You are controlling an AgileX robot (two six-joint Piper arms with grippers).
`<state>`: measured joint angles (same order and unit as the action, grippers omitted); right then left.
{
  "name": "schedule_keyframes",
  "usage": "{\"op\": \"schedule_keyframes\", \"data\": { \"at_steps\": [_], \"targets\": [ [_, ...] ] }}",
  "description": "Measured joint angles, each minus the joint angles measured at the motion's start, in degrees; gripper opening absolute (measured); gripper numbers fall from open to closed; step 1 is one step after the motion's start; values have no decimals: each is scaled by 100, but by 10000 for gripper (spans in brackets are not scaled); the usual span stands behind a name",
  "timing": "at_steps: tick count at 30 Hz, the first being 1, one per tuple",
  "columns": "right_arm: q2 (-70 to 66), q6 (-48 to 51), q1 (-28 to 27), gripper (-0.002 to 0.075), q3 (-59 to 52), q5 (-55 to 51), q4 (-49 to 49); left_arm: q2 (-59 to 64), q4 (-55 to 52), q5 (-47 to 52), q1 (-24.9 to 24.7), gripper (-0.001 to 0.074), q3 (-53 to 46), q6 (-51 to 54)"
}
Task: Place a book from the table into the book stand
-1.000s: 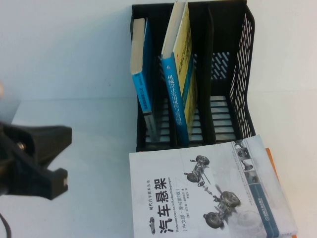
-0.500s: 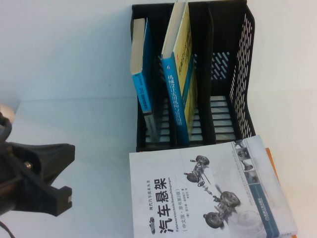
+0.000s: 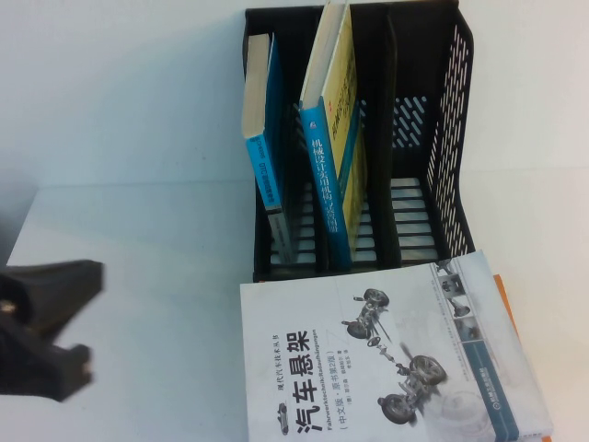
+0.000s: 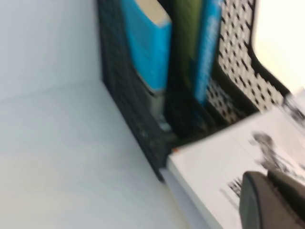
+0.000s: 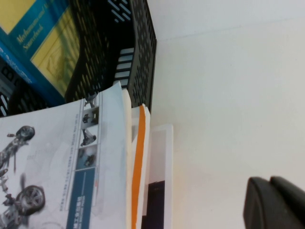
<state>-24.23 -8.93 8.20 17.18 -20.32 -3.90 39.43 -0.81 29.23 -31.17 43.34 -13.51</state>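
The book [image 3: 335, 138], pale yellow-green with a blue spine, stands leaning in the middle slot of the black book stand [image 3: 445, 138] at the back of the white table [image 3: 156, 258]. It also shows in the left wrist view as the book [image 4: 190, 47] and in the right wrist view as the book [image 5: 43, 47]. My left gripper [image 3: 41, 331] is shut and empty, at the near left edge, well away from the stand. In its own view the left gripper [image 4: 269, 200] shows in front of the white book. My right gripper [image 5: 271, 202] is shut and empty above bare table, right of the book stack.
A thinner blue book [image 3: 262, 120] stands in the stand's left slot; its right slot [image 3: 409, 166] holds nothing. A white book with a car-parts picture [image 3: 386, 368] tops a stack in front of the stand, with an orange-edged book [image 5: 138, 162] beneath.
My left gripper has drawn back to the left and lower, toward the near left corner of the high view. The books and the stand have not moved.
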Motion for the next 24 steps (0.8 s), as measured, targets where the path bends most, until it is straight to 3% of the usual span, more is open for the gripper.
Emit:
{"op": "schedule_keyframes", "data": {
  "at_steps": [5, 12, 19, 24],
  "targets": [
    [0, 0, 0, 8, 0, -9, 0, -692, 21, -240, 1030, -2, -455, 0],
    [0, 0, 0, 8, 0, -9, 0, -1956, 249, -1780, 2618, -2, -2359, 0],
    [0, 0, 0, 8, 0, -9, 0, -3295, 290, -2864, 2845, -2, -4221, -49],
    [0, 0, 0, 8, 0, -9, 0, -3936, 304, -2437, 2845, -2, -4456, -103]
  ]
}}
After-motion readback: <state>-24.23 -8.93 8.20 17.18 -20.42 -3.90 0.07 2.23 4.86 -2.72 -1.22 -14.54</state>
